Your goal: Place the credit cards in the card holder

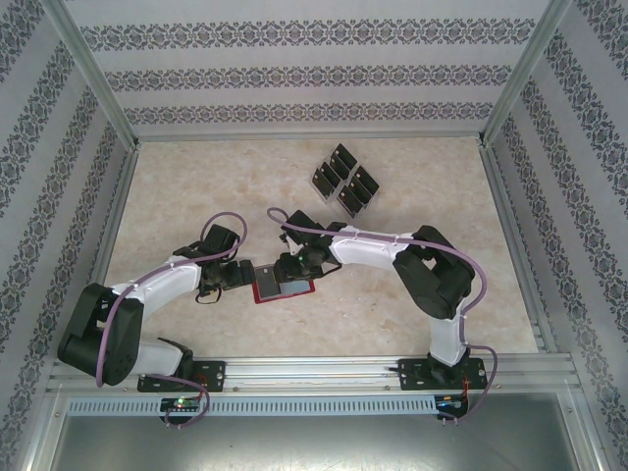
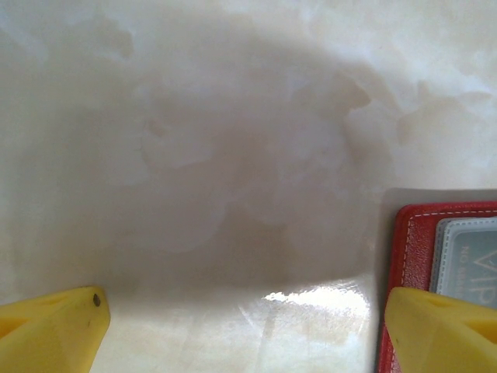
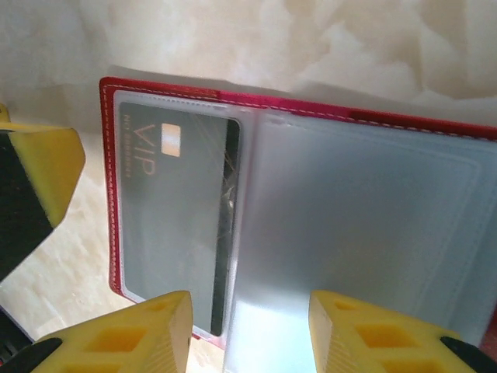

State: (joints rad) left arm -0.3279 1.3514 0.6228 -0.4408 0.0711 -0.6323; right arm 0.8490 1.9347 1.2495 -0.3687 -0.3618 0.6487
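Your left gripper (image 2: 245, 307) stands spread wide at the edge of the open card holder (image 2: 411, 256); your right gripper (image 3: 250, 311) hovers half-spread over the credit card (image 3: 175, 225) sleeved inside it.

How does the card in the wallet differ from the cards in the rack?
The wallet card lies flat under a clear sleeve; the rack cards stand tilted. The wallet card is alone in the red wallet; the rack cards are several, grouped at the far side. Both are dark rectangles.
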